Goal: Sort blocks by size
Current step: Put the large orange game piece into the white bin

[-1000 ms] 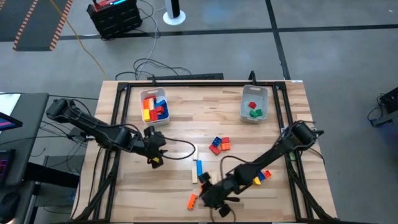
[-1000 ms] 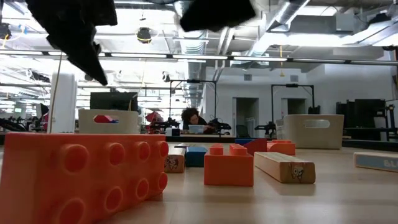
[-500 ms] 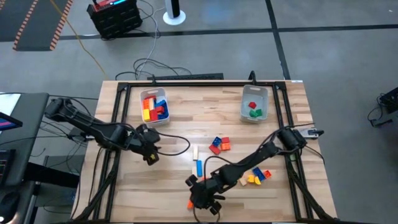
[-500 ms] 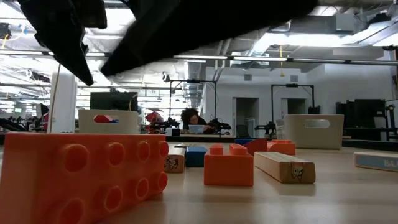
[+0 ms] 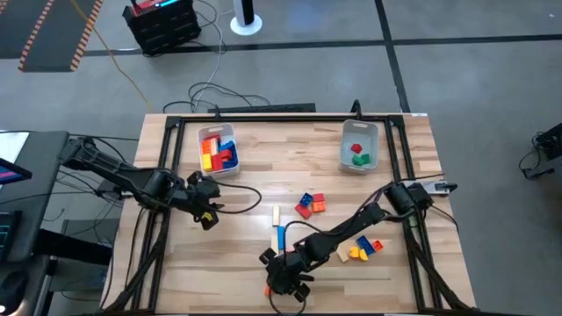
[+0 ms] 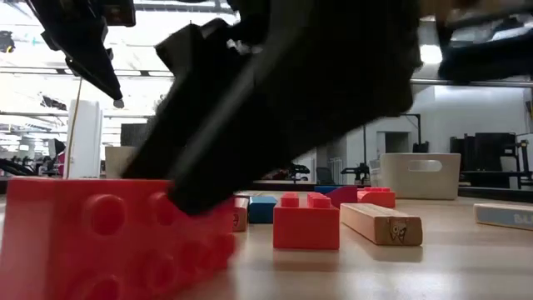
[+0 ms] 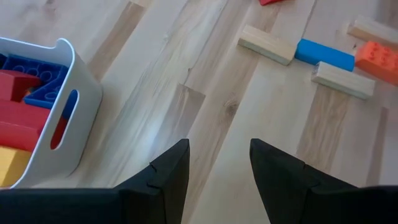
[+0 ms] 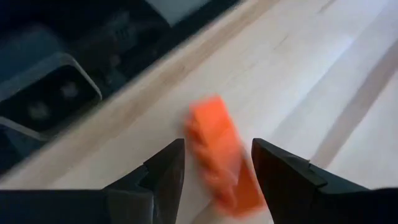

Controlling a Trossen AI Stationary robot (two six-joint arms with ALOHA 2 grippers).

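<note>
Two dark arms over a wooden bench (image 5: 237, 254), right pincer newly lowered onto an orange block at the near edge.

On the left, left pincer (image 5: 207, 215) drawn back toward its own side since a second ago, fingers spread and empty, the left bin (image 7: 74, 118) of red, blue and yellow bricks just beside it. Further right, right pincer (image 5: 283, 283) swung across and down in that time, fingers spread, the orange block (image 8: 219, 155) lying between and just ahead of them, not yet pinched; likely the next piece for sorting. Overhead view hides that block under the arm; right wrist view shows it plainly. Low view filled by the dark pincer against the block's top. Left wrist view shows tan bars (image 7: 266, 45) and a blue bar (image 7: 323, 55) well ahead of the left pincer.
</note>
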